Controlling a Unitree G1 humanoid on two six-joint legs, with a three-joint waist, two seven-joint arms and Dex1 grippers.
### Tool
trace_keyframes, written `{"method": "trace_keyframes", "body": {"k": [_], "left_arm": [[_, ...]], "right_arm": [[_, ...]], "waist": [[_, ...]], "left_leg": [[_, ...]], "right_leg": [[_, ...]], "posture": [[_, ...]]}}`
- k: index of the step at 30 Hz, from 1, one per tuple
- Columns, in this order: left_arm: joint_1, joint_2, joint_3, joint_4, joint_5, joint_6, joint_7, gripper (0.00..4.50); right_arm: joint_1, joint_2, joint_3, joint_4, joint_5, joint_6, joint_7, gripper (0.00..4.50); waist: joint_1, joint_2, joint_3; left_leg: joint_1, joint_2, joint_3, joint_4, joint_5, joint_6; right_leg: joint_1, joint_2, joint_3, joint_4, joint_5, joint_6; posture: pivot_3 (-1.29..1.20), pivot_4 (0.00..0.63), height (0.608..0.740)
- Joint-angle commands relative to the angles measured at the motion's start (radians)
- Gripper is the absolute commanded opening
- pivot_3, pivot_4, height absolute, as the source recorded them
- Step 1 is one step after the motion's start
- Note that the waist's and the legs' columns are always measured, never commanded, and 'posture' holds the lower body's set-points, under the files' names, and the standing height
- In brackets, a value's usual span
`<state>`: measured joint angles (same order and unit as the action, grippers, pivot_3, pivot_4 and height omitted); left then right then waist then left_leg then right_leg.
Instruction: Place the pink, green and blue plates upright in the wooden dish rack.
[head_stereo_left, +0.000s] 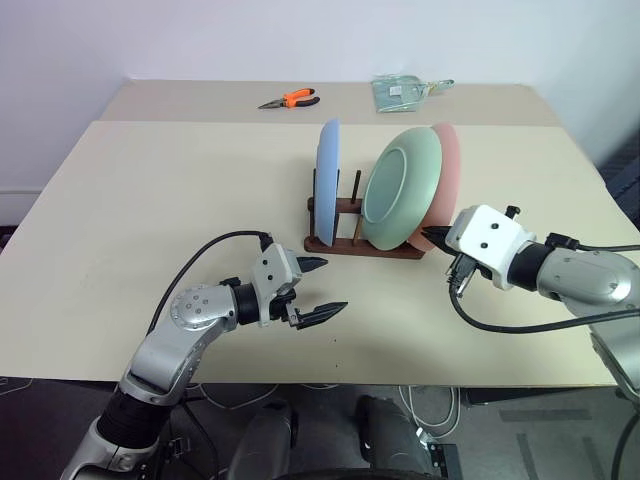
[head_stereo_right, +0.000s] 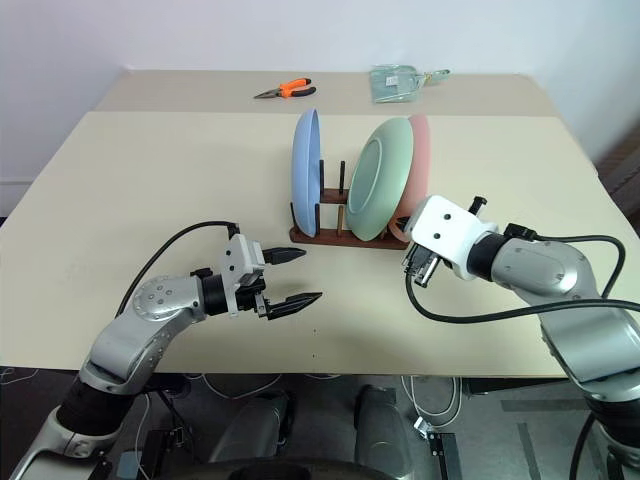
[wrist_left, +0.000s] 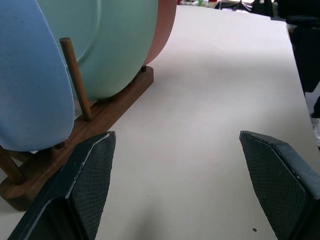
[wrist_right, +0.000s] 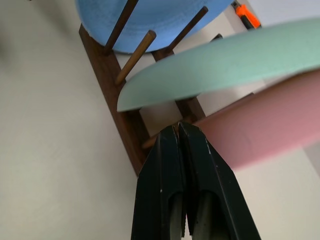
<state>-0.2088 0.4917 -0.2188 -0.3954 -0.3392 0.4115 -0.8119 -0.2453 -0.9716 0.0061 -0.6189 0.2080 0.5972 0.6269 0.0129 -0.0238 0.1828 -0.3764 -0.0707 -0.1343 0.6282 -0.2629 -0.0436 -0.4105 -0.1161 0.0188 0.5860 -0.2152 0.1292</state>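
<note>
The wooden dish rack (head_stereo_left: 335, 244) stands mid-table with all three plates on edge in it. The blue plate (head_stereo_left: 327, 180) is at its left end, the green plate (head_stereo_left: 400, 190) leans to the right of it, and the pink plate (head_stereo_left: 452, 160) is right behind the green one. My right gripper (wrist_right: 178, 127) is shut on nothing. Its tips are close to the rack's right end, at the lower rim of the pink plate (wrist_right: 260, 125); I cannot tell whether they touch. My left gripper (head_stereo_left: 335, 285) is open and empty, low over the table in front of the rack's left end.
Orange-handled pliers (head_stereo_left: 290, 99) and a translucent teal dustpan (head_stereo_left: 405, 90) lie on a second table pushed against the far edge. The table's front edge (head_stereo_left: 330, 378) runs just below both arms. Black cables hang from both wrists.
</note>
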Motion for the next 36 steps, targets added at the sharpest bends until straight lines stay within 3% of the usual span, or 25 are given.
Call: {"method": "trace_keyframes", "body": {"k": [1, 24, 27, 33, 36], "left_arm": [[0.007, 0.005, 0.016, -0.044, -0.010, 0.006, 0.009, 4.08], [0.029, 0.000, 0.007, -0.059, 0.001, 0.016, 0.039, 4.08], [0.031, 0.014, 0.046, -0.029, 0.015, 0.003, 0.055, 4.08], [0.061, 0.107, 0.198, 0.076, 0.008, -0.016, 0.049, 4.08], [0.078, 0.142, 0.261, 0.174, 0.028, -0.062, 0.052, 4.08]], "right_arm": [[-0.051, 0.030, 0.009, -0.002, -0.029, -0.009, -0.009, 0.05], [-0.163, 0.141, 0.052, -0.056, -0.032, 0.016, 0.032, 0.05], [-0.129, 0.126, -0.061, -0.061, 0.028, 0.007, 0.067, 0.05], [0.092, 0.116, -0.473, -0.080, 0.339, 0.126, 0.240, 0.05], [0.250, 0.132, -0.559, 0.005, 0.319, 0.078, 0.275, 0.05]], "waist": [[-0.001, 0.000, 0.000], [-0.001, 0.000, 0.000], [0.000, 0.000, 0.000], [0.002, 0.000, 0.000], [0.001, 0.001, 0.000]], "left_leg": [[0.000, 0.000, 0.000, 0.000, 0.000, 0.000], [0.001, 0.000, -0.001, 0.000, 0.000, 0.000], [0.001, 0.000, -0.001, 0.000, 0.000, 0.000], [0.001, 0.000, -0.003, 0.000, 0.000, 0.000], [0.002, 0.000, -0.002, 0.000, -0.001, 0.001]], "right_leg": [[0.000, 0.000, 0.000, 0.000, 0.000, 0.000], [0.001, 0.000, -0.001, 0.000, 0.000, 0.000], [0.001, 0.000, -0.001, 0.000, 0.001, -0.001], [0.002, 0.000, -0.002, 0.000, 0.001, -0.001], [0.003, 0.000, -0.002, 0.000, 0.001, -0.001]], "posture": [[0.00, 0.150, 0.740], [0.00, 0.150, 0.740], [0.00, 0.150, 0.740], [0.00, 0.150, 0.740], [0.00, 0.150, 0.740]]}}
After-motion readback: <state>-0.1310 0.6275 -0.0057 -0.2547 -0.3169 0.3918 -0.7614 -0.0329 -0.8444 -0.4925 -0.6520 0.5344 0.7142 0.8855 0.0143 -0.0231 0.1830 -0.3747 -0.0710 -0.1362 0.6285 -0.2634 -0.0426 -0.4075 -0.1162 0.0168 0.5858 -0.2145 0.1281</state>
